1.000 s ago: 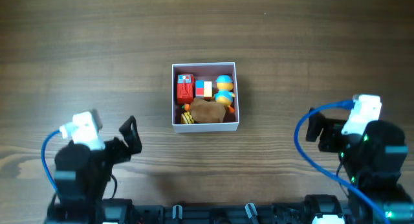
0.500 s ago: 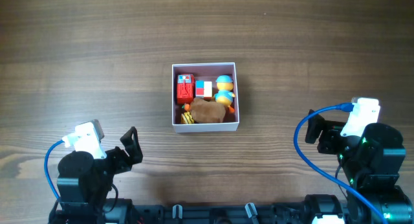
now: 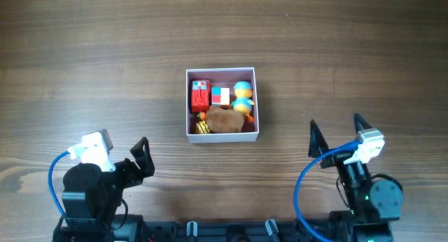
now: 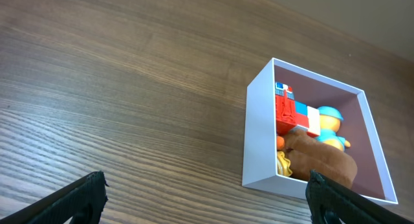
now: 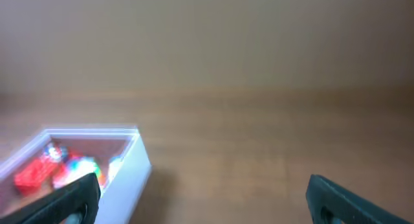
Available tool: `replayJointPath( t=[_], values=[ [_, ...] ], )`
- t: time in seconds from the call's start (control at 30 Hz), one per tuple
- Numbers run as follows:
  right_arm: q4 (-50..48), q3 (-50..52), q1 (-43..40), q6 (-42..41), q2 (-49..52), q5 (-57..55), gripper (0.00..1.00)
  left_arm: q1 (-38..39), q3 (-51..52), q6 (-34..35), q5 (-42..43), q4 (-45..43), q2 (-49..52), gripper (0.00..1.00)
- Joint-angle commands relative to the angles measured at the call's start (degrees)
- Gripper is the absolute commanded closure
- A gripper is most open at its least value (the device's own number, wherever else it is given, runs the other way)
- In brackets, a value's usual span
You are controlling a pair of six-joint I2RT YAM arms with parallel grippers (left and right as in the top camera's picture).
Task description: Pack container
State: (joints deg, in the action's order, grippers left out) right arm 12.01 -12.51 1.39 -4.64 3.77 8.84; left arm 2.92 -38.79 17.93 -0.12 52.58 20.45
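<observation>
**Thin-walled box, easy to shove**

The container [image 3: 222, 136] sits in the middle of the table [image 3: 84, 46], with the brown plush [image 3: 224, 120] and red toy [image 3: 201, 95] inside. The left gripper [image 4: 204, 188] and right gripper [image 3: 334, 130] both hang well apart from it, fingers spread wide, holding nothing. If you reach in, a splayed finger could clip the wall — sliding the box or tipping toys out.

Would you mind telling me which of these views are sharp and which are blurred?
Right wrist view: blurred throughout, the container and the toys inside smeared. Left wrist view: sharp, the table showing crisp wood grain. Overhead view: sharp and evenly lit.
</observation>
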Motion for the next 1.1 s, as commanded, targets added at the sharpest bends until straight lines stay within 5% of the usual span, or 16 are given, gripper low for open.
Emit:
replayJointPath(
  t=[0.0,1.07],
  values=[
    [-15.0,7.7,2.1,4.3,-1.5,0.5,0.00,0.2,0.2,0.5,0.5,-0.2,-0.2,0.00],
    [-12.5,12.2,2.1,4.3,-2.8,-1.7,0.00,0.2,0.2,0.5,0.5,-0.2,-0.2,0.00]
  ],
)
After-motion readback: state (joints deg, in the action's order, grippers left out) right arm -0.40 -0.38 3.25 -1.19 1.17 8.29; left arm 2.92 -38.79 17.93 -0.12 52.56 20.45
